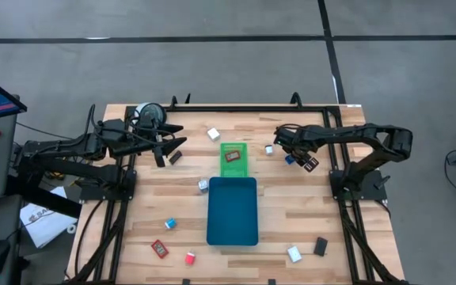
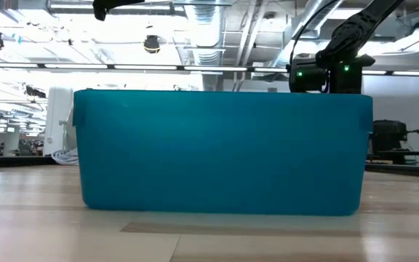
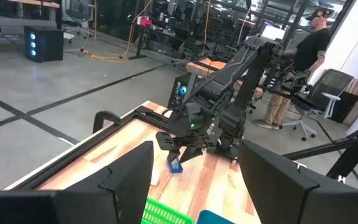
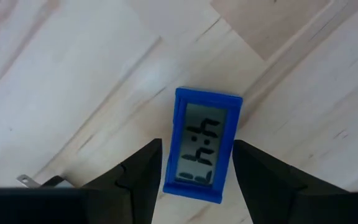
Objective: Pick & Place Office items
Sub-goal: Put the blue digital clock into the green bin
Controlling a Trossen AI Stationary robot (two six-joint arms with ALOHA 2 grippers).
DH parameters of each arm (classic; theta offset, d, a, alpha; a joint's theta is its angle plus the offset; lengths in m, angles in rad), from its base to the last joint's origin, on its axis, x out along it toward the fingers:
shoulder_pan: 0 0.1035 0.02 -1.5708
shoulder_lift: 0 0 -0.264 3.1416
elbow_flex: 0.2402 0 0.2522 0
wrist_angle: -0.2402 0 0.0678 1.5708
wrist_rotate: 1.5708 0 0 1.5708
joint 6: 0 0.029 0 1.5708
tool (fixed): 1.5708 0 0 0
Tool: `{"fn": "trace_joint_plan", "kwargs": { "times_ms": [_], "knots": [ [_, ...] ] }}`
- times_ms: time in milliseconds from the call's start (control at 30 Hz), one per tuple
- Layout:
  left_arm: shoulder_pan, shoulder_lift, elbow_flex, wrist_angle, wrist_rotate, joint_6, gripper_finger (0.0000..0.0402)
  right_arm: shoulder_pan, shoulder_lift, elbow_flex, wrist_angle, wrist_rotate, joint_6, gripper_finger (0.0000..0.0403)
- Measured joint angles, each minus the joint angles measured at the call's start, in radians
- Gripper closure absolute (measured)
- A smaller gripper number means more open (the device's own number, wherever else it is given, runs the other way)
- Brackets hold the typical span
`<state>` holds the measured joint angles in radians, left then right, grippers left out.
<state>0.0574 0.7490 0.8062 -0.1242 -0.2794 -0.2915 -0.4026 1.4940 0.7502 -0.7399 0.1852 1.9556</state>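
Observation:
A small blue office item with a grey number display (image 4: pixel 204 146) lies flat on the wooden table, right of the green tray (image 1: pixel 234 158). My right gripper (image 1: pixel 291 156) points down over it, open, one finger close on each long side (image 4: pixel 199 171). The left wrist view shows the same blue item (image 3: pixel 175 165) under the right arm. My left gripper (image 1: pixel 169 149) hangs level above the table's far left part, open and with nothing in it (image 3: pixel 194 180). The teal tray (image 1: pixel 232 210) stands in the middle near part and fills the low view (image 2: pixel 220 149).
Other small items lie scattered: a white one (image 1: pixel 213 134), a white-blue one (image 1: pixel 269 149), a dark red one (image 1: pixel 310 164) beside my left gripper, red ones (image 1: pixel 160 248) at the near left, white (image 1: pixel 294 253) and black (image 1: pixel 321 246) at the near right. A person (image 3: pixel 309 56) stands beyond the table.

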Motion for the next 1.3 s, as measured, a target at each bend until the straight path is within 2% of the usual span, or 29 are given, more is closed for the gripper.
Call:
{"fn": "trace_joint_plan", "kwargs": {
  "times_ms": [533,800,1300],
  "knots": [
    [0.0,0.0,0.0,0.001,0.0,0.003,0.017,0.045,-0.001,-0.024,0.009,-0.004,0.026,0.0214],
    [0.0,0.0,0.0,0.008,0.024,-0.001,0.017,0.049,0.0,-0.054,0.136,-0.004,0.035,0.0214],
    [0.0,0.0,0.0,0.014,0.025,-0.001,0.017,0.036,-0.001,-0.055,0.097,0.031,0.005,0.0214]
  ]
}}
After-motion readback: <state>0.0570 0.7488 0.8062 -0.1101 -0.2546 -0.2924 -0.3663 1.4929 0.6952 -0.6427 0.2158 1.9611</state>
